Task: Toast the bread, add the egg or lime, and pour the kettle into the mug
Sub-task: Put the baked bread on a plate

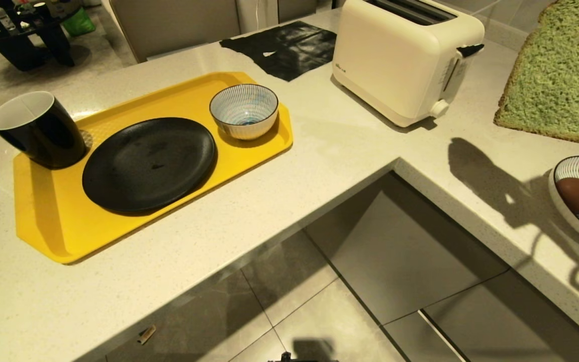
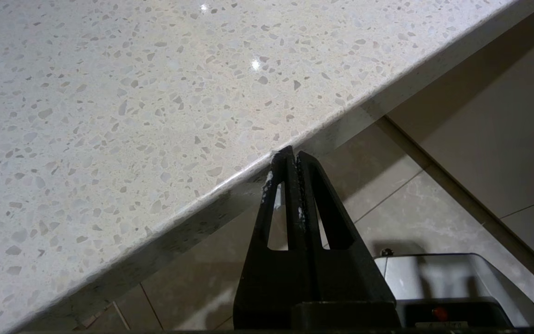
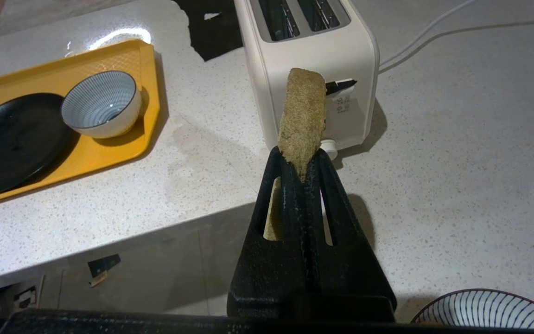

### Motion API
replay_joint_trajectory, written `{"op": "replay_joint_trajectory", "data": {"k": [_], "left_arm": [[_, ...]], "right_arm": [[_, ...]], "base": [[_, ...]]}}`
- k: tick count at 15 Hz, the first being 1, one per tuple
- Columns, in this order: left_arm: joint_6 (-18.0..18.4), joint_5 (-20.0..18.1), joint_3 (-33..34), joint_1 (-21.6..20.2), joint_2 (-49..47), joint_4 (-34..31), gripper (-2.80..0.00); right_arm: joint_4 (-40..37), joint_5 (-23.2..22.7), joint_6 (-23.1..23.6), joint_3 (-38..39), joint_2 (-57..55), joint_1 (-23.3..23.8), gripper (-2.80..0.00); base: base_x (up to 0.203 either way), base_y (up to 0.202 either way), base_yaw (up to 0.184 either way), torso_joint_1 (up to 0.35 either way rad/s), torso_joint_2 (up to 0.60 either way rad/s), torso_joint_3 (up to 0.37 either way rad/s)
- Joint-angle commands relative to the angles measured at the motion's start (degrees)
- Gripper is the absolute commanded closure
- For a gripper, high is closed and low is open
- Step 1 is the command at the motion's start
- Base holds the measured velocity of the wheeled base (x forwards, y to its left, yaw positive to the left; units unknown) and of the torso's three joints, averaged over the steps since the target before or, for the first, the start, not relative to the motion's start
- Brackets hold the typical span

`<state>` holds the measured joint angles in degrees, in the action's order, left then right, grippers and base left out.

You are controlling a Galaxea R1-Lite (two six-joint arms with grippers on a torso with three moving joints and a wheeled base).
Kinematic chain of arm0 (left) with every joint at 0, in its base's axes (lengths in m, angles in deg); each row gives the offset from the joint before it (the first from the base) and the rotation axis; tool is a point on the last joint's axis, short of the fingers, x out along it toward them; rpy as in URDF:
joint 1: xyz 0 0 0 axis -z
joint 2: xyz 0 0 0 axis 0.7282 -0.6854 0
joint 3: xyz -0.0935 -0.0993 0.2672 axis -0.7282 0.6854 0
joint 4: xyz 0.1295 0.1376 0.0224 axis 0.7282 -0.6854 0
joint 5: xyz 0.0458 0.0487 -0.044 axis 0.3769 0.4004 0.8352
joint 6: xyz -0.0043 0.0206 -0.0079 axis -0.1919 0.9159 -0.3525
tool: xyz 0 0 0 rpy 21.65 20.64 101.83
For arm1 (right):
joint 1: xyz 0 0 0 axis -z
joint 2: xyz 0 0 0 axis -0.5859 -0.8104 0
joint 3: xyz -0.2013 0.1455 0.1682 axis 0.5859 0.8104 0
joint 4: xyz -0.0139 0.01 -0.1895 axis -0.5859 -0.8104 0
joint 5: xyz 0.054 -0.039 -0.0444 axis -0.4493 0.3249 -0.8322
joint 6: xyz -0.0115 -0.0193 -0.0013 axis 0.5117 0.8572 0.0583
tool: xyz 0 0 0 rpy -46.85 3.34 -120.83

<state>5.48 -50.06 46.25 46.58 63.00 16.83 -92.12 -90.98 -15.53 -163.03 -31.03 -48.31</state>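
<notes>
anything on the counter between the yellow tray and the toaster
No, the head view shows only bare speckled counter between the yellow tray and the toaster. The black mat lies further back.

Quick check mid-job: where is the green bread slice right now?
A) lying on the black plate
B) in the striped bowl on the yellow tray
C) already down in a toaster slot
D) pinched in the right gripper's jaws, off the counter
D: the right wrist view shows the bread clamped edge-on in the right gripper, in front of the toaster, whose two slots are empty.
</notes>
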Motion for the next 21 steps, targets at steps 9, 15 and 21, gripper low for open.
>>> {"op": "replay_joint_trajectory", "data": {"k": [9,15,21], "left_arm": [[0.02,0.01,0.01,-0.02,-0.05,0.01,0.00],[0.02,0.01,0.01,-0.08,-0.05,0.01,0.00],[0.02,0.01,0.01,-0.02,-0.05,0.01,0.00]], "right_arm": [[0.06,-0.10,0.05,0.03,0.18,0.01,0.00],[0.06,-0.10,-0.08,0.12,0.10,-0.03,0.00],[0.06,-0.01,-0.08,0.29,0.10,-0.03,0.00]], "base": [[0.000,0.000,0.000,0.000,0.00,0.000],[0.000,0.000,0.000,0.000,0.00,0.000],[-0.001,-0.006,0.148,0.004,0.00,0.003]]}}
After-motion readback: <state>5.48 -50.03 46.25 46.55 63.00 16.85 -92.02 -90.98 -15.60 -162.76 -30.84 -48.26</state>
